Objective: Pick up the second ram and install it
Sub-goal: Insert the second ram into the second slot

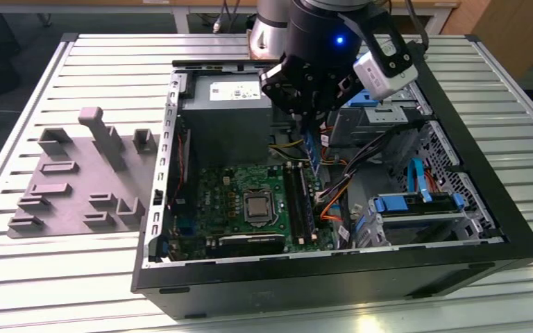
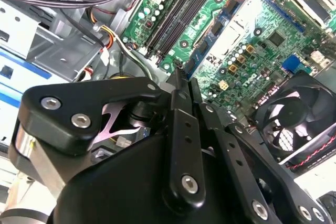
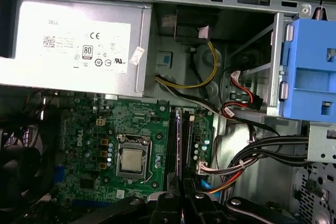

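Inside the open computer case [image 1: 488, 229], the fingers [image 1: 311, 126] hold the second ram [image 1: 314, 149] above the motherboard [image 1: 225, 194].

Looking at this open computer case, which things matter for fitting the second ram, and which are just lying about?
For the job:
- ram, held upright in the pincer
- memory slots below it
- motherboard

Just there:
- power supply
- fan
- blue brackets
- grey tray on the table beside the case

Tool [image 3: 182, 203] hangs over green motherboard [image 3: 105, 129] beside power supply [image 3: 73, 45].
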Controlling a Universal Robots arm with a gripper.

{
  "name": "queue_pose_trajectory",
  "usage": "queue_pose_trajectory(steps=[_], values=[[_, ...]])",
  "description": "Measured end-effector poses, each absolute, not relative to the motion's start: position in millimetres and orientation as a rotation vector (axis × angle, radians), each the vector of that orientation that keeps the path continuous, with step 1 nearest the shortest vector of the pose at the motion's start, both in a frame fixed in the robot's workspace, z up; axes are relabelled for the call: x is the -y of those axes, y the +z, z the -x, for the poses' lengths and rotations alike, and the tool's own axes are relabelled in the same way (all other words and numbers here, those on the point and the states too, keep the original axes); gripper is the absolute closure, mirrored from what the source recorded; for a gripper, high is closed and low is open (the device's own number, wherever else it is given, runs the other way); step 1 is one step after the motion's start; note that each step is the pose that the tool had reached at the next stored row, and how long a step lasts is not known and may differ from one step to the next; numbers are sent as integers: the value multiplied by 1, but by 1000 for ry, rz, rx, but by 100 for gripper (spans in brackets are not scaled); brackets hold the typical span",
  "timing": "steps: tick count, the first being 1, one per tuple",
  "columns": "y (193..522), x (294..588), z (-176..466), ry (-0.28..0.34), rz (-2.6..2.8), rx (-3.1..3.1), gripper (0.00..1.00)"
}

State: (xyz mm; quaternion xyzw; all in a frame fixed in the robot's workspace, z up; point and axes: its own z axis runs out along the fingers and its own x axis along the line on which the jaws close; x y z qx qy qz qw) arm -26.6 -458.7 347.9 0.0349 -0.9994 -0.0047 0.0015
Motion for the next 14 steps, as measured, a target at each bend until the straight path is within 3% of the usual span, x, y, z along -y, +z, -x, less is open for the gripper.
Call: queue_pose_trajectory(steps=[14], values=[[333,459,26,-15,-67,3138,86]])
